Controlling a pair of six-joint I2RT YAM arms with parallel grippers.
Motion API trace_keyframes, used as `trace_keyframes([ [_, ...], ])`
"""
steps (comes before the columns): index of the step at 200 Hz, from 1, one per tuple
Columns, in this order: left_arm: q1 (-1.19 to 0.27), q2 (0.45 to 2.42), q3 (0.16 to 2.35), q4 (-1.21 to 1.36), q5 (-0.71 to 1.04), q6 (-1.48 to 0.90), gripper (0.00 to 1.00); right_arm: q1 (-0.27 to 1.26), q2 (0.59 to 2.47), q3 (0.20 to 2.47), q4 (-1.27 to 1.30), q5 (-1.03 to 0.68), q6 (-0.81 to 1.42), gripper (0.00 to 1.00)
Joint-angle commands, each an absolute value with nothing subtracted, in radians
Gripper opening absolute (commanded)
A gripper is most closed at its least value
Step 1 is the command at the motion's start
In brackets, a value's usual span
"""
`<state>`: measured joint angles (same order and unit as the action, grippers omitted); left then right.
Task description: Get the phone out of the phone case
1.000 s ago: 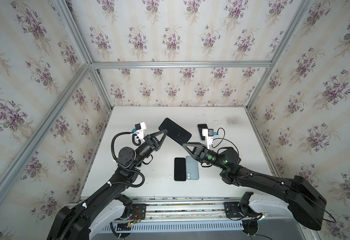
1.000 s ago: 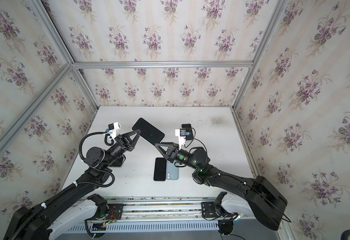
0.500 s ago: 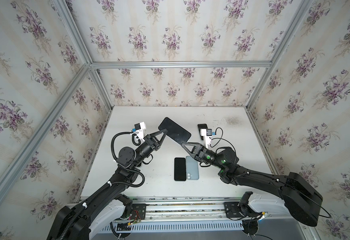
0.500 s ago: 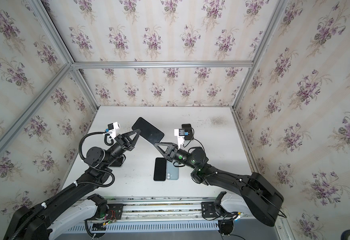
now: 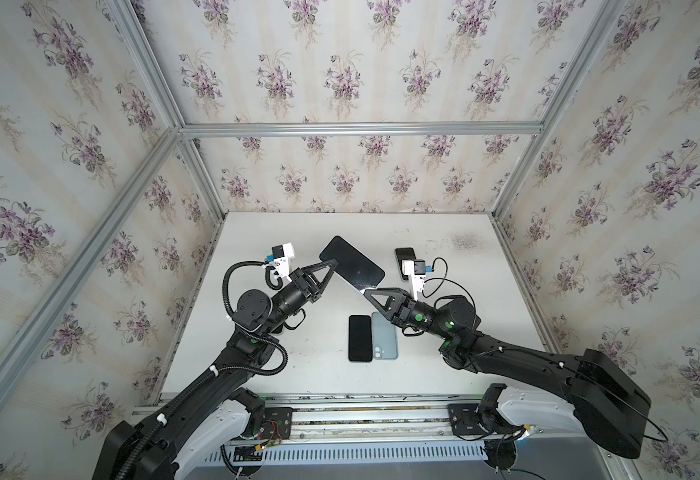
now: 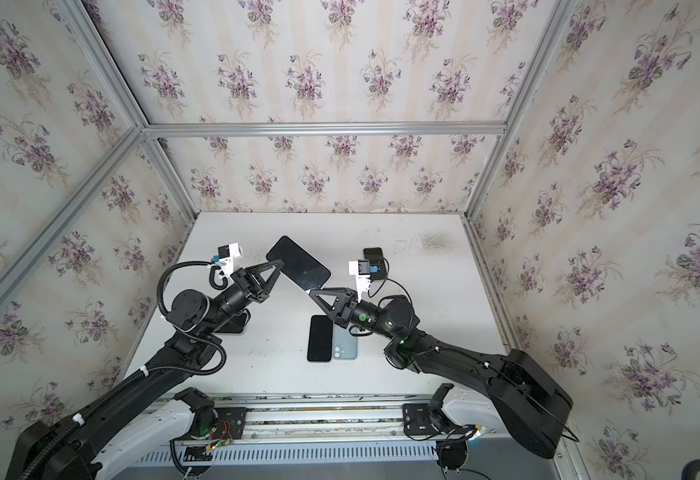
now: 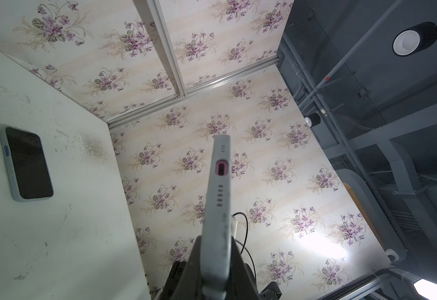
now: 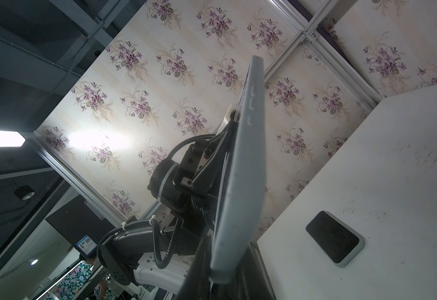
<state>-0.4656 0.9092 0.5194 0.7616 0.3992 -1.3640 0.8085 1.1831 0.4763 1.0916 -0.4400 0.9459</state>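
**Phone** [image 5: 352, 259], screen up, inside a pale grey **phone case** [image 7: 218, 207], held in the air well clear of the tabletop [image 5: 443, 232].

**Grip.** Left gripper [image 5: 334, 262] clamped on the end with the charging port. Right gripper [image 5: 366, 291] closed onto the opposite, nearer corner, apparently on the case rim.

**Key relation.** Long axis slanted from far left to near right in both top views, roughly along the line joining the two grippers. Neither arm nearer, both in contact.

**Judged step.** Freeing the case rim at one corner while bracing the other end. Likely a pull or twist at the right-hand corner.

**View differences.**
- Top views only: dark glass face with a thin pale rim.
- Left wrist view only: port edge with speaker holes, seen end-on.
- Right wrist view only: long side with raised button marks, and the broad grey back.

**Below, flat on the tabletop.** Black phone [image 5: 359, 338] touching a blue phone [image 5: 384, 336] that lies camera side up. Farther back, a second cased phone [image 7: 26, 163].
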Motion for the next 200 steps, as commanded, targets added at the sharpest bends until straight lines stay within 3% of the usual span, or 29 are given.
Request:
trace_keyframes([
  [1, -0.469, 0.907, 0.544, 0.69, 0.394, -1.423, 0.0, 0.81, 1.154, 0.478, 0.966, -0.526, 0.722, 0.07],
  [63, -0.507, 0.942, 0.584, 0.646, 0.412, -1.437, 0.0, 0.809, 1.145, 0.494, 0.842, -0.569, 0.498, 0.08],
  [119, -0.517, 0.945, 0.607, 0.607, 0.421, -1.409, 0.0, 0.809, 1.081, 0.513, 0.641, -0.418, 0.294, 0.1],
  [200, -0.521, 0.949, 0.612, 0.597, 0.415, -1.391, 0.0, 0.808, 1.04, 0.475, 0.637, -0.303, 0.225, 0.2],
])
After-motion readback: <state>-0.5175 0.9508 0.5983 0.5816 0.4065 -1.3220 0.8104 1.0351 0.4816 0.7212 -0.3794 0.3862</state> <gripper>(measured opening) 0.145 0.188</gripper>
